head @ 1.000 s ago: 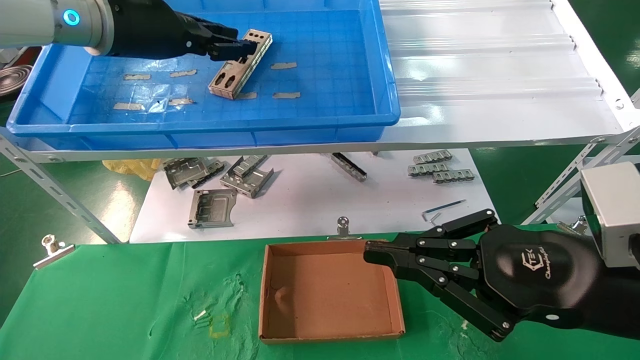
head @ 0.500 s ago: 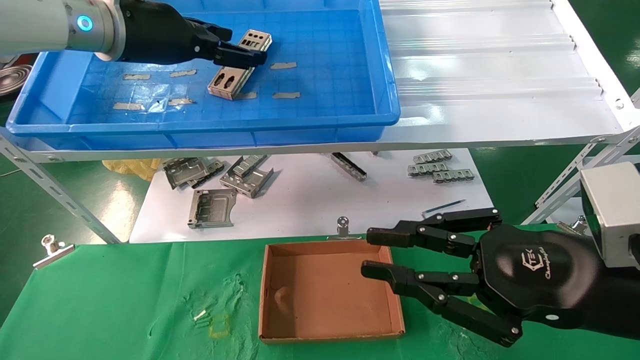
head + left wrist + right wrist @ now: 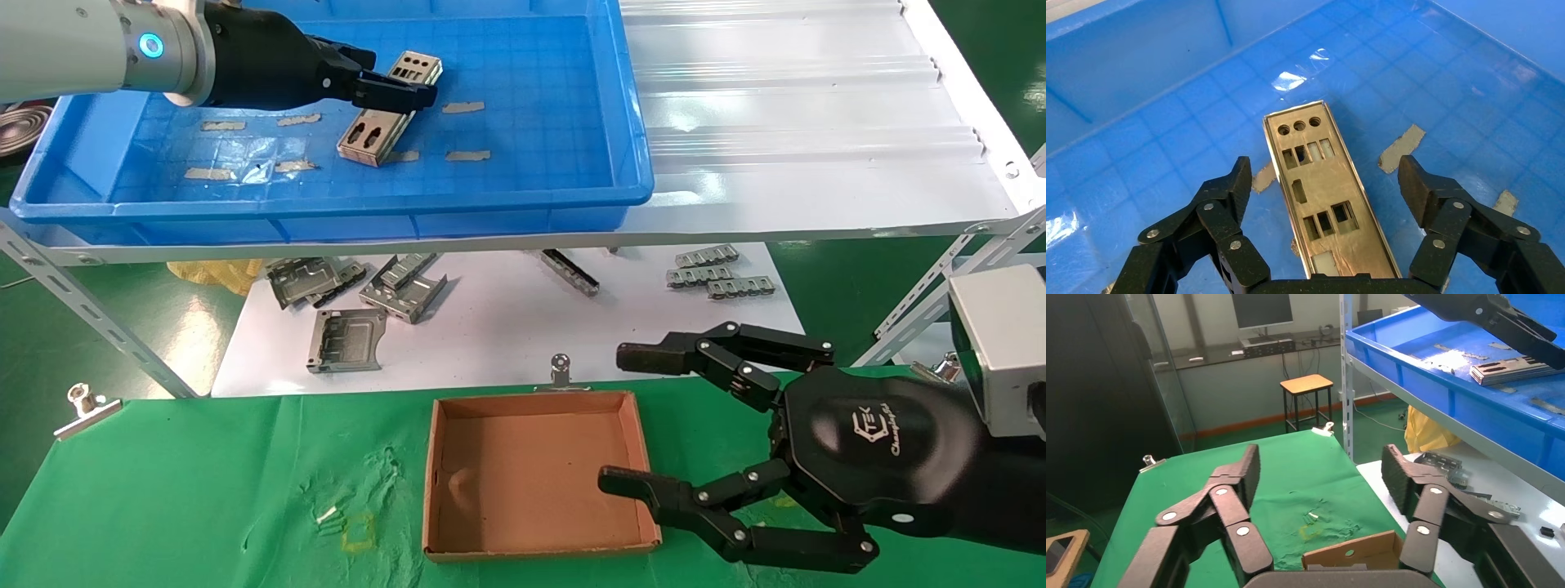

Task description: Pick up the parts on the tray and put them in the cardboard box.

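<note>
Green cloth covers the surface (image 3: 163, 490) nearest the robot, with a white corrugated shelf (image 3: 801, 122) beyond it at twelve o'clock. On that shelf, toward eleven o'clock, sits the blue tray (image 3: 490, 200). The cardboard box (image 3: 535, 478) lies on the green cloth at six o'clock, nothing visible inside it. The right hand (image 3: 629, 425) hangs over the box's three o'clock wall, fingers spread wide. The left hand (image 3: 1324, 184) is inside the tray, fingers spread to either side of the stacked silver parts (image 3: 1321, 190) on the tray floor, not touching them.
</note>
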